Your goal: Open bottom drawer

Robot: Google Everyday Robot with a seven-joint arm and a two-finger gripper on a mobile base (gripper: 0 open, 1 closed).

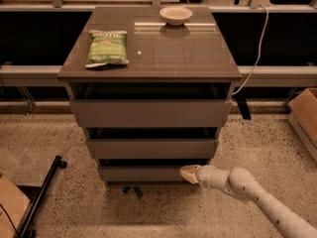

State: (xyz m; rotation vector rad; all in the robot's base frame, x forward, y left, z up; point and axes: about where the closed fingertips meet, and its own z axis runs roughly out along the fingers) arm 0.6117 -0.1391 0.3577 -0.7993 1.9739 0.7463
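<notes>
The bottom drawer is the lowest and narrowest grey-brown front of the cabinet, just above the floor. A dark gap shows above its top edge. My gripper is at the drawer front's right end, its cream fingertips against the front face. The white arm runs from it down to the lower right corner. The middle drawer and the widest top drawer sit above.
A green chip bag and a white bowl lie on the cabinet top. A cardboard box stands at the right, another at the lower left beside a black stand leg. A white cable hangs at the right.
</notes>
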